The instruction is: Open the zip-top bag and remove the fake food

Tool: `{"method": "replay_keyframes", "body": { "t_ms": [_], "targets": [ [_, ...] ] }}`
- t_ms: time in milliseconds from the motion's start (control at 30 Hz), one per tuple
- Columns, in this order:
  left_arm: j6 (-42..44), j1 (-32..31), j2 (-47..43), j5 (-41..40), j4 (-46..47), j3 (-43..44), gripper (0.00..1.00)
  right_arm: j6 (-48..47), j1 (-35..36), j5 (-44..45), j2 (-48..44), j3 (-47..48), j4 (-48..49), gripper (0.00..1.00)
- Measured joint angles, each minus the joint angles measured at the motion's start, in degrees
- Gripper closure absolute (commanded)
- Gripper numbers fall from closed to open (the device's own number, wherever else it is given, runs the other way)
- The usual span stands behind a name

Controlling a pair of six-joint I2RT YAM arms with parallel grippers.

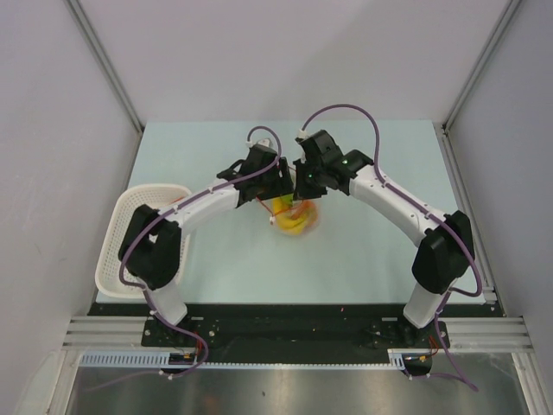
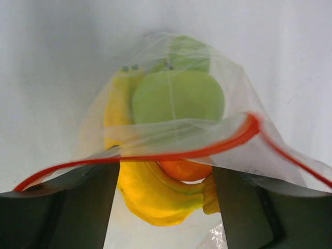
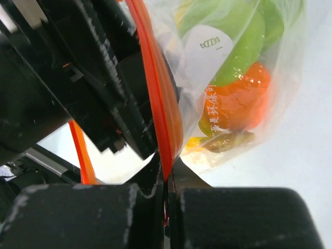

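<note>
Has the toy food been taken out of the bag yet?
No, the right wrist view shows the green piece and the orange piece sitting inside the clear bag.

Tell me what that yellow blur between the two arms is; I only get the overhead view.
Observer: It's a clear zip-top bag of toy food: a yellow banana, a round green fruit and an orange piece.
Operator: Is anything holding it?
Observer: The right gripper is shut on the bag's red zip strip.
Operator: And the other arm?
Observer: The left gripper has its jaws wide apart, and the red strip crosses the gap between its fingers.
</note>
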Motion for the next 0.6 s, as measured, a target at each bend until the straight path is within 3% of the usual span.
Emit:
{"method": "replay_keyframes", "body": {
  "t_ms": [433, 600],
  "targets": [
    [1.77, -0.96, 3.74, -0.09, 4.63, 0.46, 0.23, 1.29, -2.91, -3.15, -0.42, -0.35, -1.44, 1.00],
    [1.81, -1.01, 2.27, -0.83, 5.09, -1.70, 0.21, 1.20, -2.14, -7.56, 1.14, 3.78, -2.58, 1.00]
  ]
}}
